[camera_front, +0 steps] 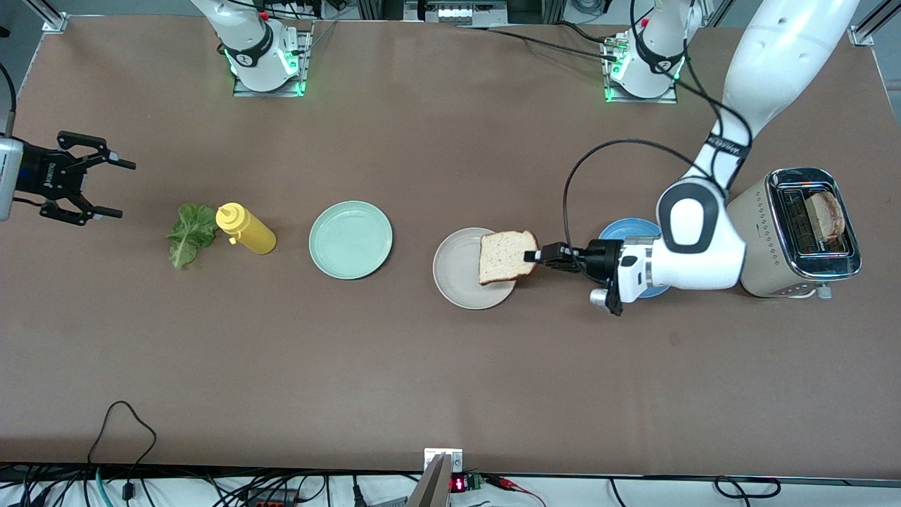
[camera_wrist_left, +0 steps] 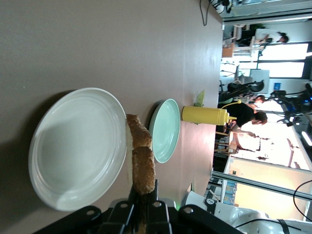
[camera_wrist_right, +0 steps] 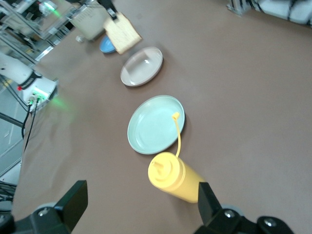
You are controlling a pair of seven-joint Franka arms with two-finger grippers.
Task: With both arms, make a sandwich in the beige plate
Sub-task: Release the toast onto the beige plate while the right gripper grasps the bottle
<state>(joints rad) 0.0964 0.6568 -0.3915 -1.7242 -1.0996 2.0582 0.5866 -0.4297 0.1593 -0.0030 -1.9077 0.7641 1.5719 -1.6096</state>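
Observation:
The beige plate (camera_front: 456, 276) (camera_wrist_left: 78, 146) (camera_wrist_right: 141, 66) lies bare in the middle of the table. Over its edge toward the left arm's end hangs a square slice of toast (camera_front: 505, 256) (camera_wrist_left: 142, 161) (camera_wrist_right: 122, 31), gripped by one edge in my shut left gripper (camera_front: 533, 255) (camera_wrist_left: 144, 194). A second slice (camera_front: 825, 215) stands in the toaster. The lettuce leaf (camera_front: 190, 232) lies on the table toward the right arm's end. My right gripper (camera_front: 121, 189) (camera_wrist_right: 141, 195) moves open and holding nothing above the table past the lettuce, pointing toward the yellow bottle.
A yellow squeeze bottle (camera_front: 246, 229) (camera_wrist_right: 175, 178) (camera_wrist_left: 204, 114) lies beside the lettuce. A mint-green plate (camera_front: 350, 239) (camera_wrist_right: 156, 124) (camera_wrist_left: 165, 129) sits between bottle and beige plate. The blue plate (camera_front: 630, 232) lies under the left arm, next to the steel toaster (camera_front: 795, 232).

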